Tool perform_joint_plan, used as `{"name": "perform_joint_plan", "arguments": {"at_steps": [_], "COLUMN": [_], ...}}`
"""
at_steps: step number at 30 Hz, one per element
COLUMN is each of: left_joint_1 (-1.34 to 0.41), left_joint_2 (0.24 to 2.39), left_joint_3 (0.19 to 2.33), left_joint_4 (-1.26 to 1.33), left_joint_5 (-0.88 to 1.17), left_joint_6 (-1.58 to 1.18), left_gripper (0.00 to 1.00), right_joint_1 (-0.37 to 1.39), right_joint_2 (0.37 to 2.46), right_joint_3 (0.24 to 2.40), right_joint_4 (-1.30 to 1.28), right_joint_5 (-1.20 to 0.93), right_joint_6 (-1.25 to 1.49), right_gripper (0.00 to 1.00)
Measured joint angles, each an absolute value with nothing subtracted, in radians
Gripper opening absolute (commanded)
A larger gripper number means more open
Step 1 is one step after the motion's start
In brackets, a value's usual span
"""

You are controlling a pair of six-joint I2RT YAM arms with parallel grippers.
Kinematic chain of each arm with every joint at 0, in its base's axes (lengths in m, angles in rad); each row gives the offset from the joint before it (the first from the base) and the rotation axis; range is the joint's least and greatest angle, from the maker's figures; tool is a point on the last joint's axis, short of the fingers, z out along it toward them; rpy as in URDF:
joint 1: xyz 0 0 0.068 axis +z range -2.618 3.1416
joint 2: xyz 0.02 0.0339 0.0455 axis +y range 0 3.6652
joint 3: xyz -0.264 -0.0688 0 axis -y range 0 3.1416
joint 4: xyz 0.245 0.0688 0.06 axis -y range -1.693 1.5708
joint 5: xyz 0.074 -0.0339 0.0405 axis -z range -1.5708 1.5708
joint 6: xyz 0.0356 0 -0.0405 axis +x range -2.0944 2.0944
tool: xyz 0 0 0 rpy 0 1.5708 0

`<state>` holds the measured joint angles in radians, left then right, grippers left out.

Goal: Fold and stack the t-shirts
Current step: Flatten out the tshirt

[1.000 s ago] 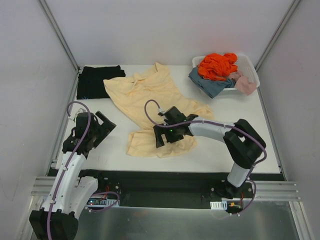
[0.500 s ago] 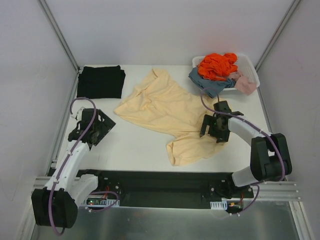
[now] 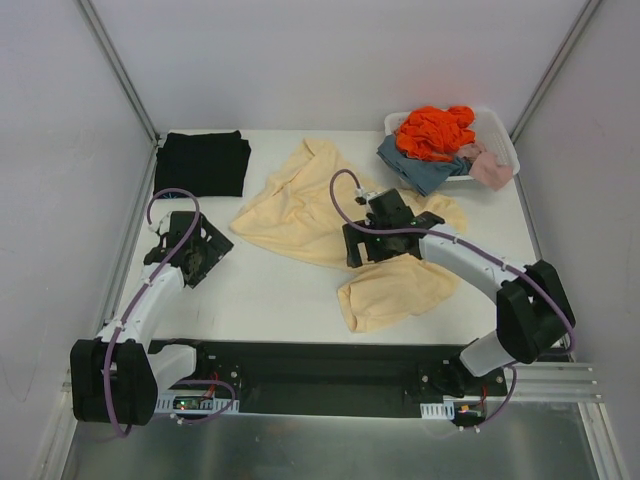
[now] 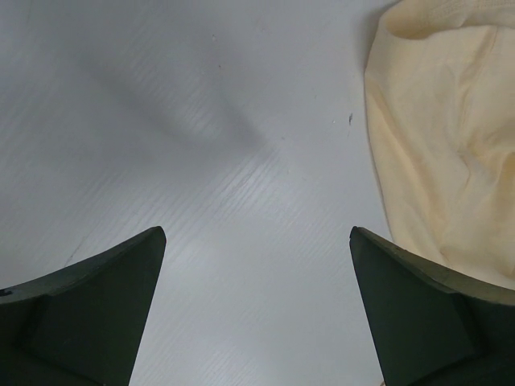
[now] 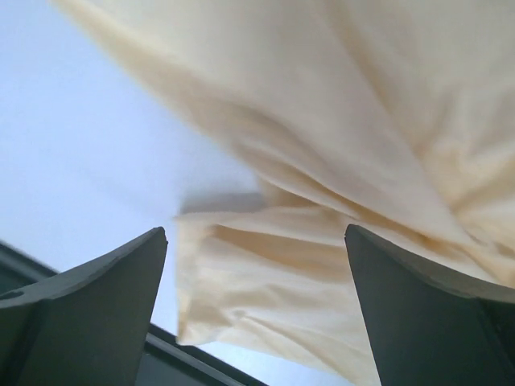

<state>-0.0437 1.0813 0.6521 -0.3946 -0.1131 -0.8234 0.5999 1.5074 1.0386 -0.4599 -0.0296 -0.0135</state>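
The pale cream-yellow cloth t-shirt point(image 3: 300, 205) is lying crumpled across the middle of the white surface point(image 3: 270, 290), its near part bunching into a lump by the front edge. The black cloth t-shirt point(image 3: 200, 163) is sitting folded flat in the far left corner, apart from it. My right jaws are hovering wide open over the cream folds, gripping nothing. My left jaws are gaping wide over bare surface near that shirt's edge. A white plastic slotted basket point(image 3: 505, 140) holding 3 bunched garments is standing far right.
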Motion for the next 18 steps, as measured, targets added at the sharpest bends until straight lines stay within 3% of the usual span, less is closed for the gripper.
{"name": "perform_joint_plan", "arguments": {"at_steps": [12, 18], "left_joint_1": [-0.037, -0.031], "left_joint_2": [1.085, 1.084], "left_joint_3": [0.652, 0.652], "left_joint_4": [-0.379, -0.378], "left_joint_5": [-0.092, -0.065], "left_joint_6": [-0.82, -0.811], "left_gripper": [0.99, 0.99], "right_joint_1": [0.714, 0.68], "right_joint_2": [1.855, 1.821], "right_joint_3": [1.185, 1.121], "right_joint_4": [-0.266, -0.205], "right_joint_5": [-0.29, -0.324], "right_joint_6": [0.017, 0.055], "right_gripper": [0.98, 0.98]}}
